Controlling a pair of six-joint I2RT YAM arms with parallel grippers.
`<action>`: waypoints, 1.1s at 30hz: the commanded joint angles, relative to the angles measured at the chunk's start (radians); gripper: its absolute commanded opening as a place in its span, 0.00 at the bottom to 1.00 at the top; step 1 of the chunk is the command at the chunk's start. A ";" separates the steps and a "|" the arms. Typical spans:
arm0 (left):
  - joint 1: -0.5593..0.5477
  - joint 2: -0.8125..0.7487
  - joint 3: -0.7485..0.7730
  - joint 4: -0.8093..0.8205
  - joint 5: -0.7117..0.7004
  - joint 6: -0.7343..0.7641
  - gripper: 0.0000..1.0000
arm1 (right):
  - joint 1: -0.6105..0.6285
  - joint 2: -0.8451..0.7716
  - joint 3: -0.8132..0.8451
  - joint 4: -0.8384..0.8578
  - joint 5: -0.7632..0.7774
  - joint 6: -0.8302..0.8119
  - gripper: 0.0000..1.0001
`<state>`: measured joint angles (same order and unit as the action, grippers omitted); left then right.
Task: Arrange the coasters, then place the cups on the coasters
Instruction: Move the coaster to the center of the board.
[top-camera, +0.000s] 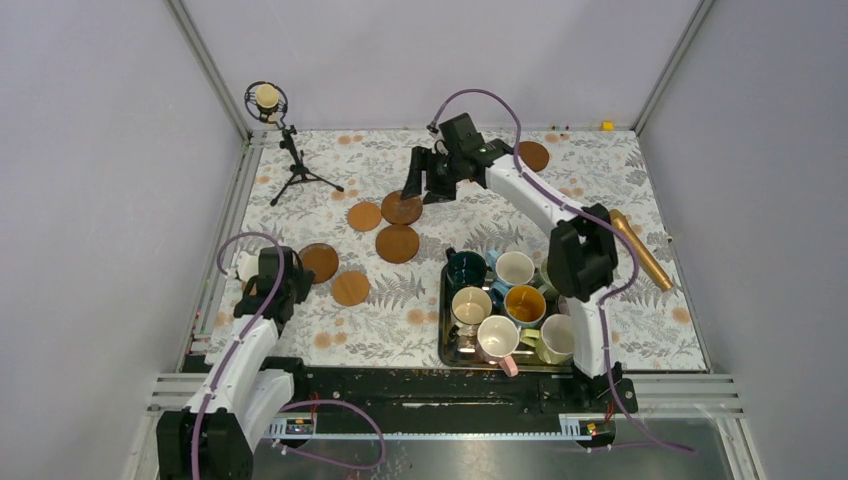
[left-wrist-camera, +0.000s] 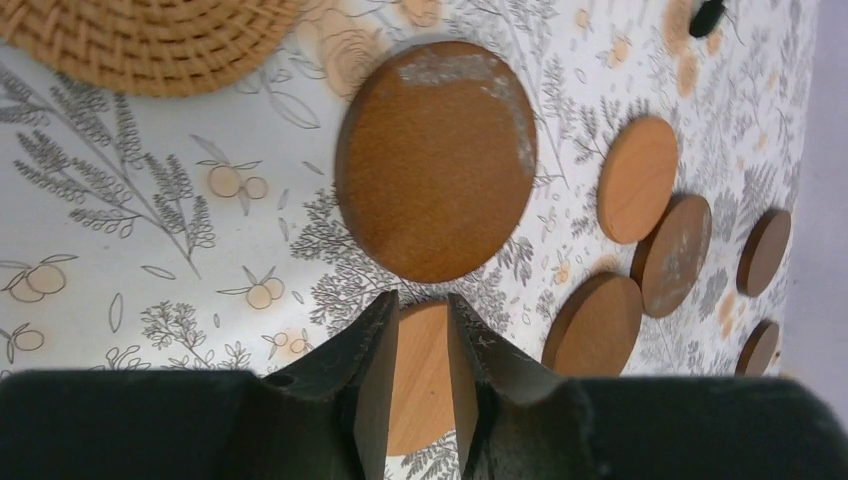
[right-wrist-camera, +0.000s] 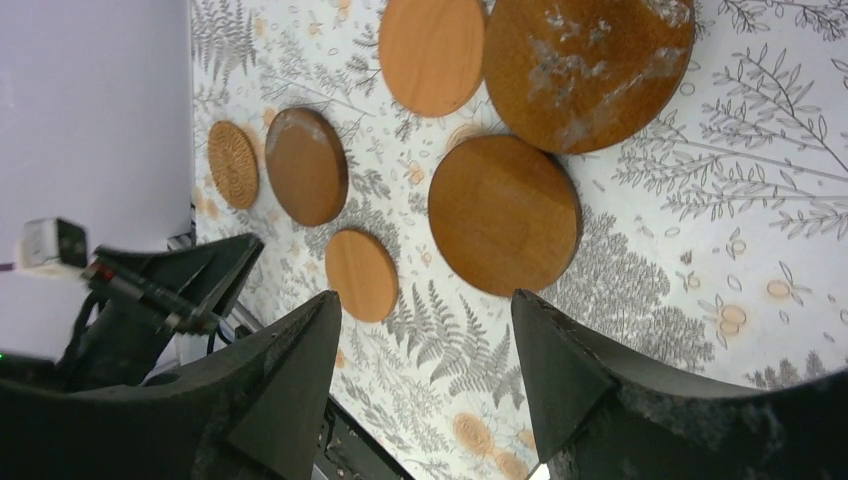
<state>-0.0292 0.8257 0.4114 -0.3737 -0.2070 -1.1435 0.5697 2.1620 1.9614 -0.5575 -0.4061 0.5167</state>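
Several round brown coasters lie flat on the patterned cloth: a dark one (top-camera: 319, 262) and a light one (top-camera: 350, 288) near my left gripper (top-camera: 298, 284), three (top-camera: 397, 243) mid-table, one (top-camera: 532, 155) at the back. In the left wrist view my left gripper (left-wrist-camera: 422, 297) hovers over the light coaster (left-wrist-camera: 420, 370). Its jaws are drawn in to a slim gap and pinch nothing. The dark coaster (left-wrist-camera: 435, 160) lies just beyond. My right gripper (top-camera: 425, 182) hangs open and empty above the middle coasters (right-wrist-camera: 505, 215). Several cups (top-camera: 514, 268) stand in the steel tray (top-camera: 443, 335).
A woven round mat (left-wrist-camera: 150, 40) lies past the dark coaster on the left. A microphone on a tripod (top-camera: 293, 165) stands at the back left. A gold cylinder (top-camera: 640, 250) lies right of the tray. Walls close in on three sides.
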 joint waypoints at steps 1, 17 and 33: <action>0.022 0.013 -0.044 0.076 -0.028 -0.159 0.27 | 0.012 -0.154 -0.147 0.168 -0.021 0.008 0.72; 0.028 0.174 -0.092 0.242 0.008 -0.256 0.43 | -0.002 -0.279 -0.306 0.221 -0.040 0.011 0.72; 0.029 0.250 -0.128 0.390 -0.013 -0.312 0.48 | -0.010 -0.300 -0.331 0.233 -0.037 0.020 0.72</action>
<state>-0.0063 1.0210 0.2798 -0.0822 -0.2127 -1.4483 0.5655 1.9289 1.6394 -0.3500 -0.4320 0.5365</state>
